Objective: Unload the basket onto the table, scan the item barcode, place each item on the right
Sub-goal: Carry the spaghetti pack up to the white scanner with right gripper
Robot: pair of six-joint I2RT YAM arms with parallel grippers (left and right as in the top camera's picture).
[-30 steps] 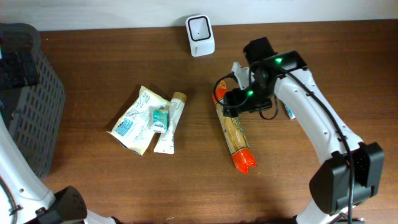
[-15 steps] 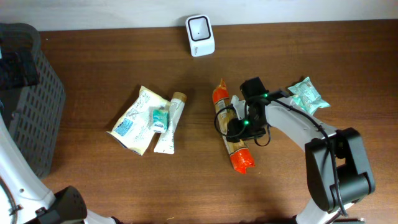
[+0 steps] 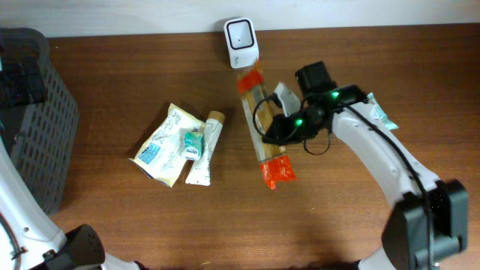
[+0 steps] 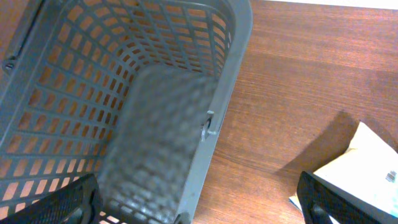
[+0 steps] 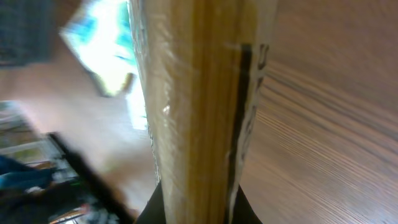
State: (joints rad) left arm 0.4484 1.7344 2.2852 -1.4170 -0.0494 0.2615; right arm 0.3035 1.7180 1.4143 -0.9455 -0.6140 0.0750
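Orange-tipped pasta packet (image 3: 255, 105), clamped midway in the right gripper (image 3: 274, 127), points its far end at the scanner (image 3: 241, 33) just beyond it.

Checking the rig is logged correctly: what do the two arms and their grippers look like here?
Both arms have white shells with black joints. The right arm shows two green lights near its wrist, a looping black cable, and a black right gripper. The left arm is mostly out of frame; its fingertips are black.
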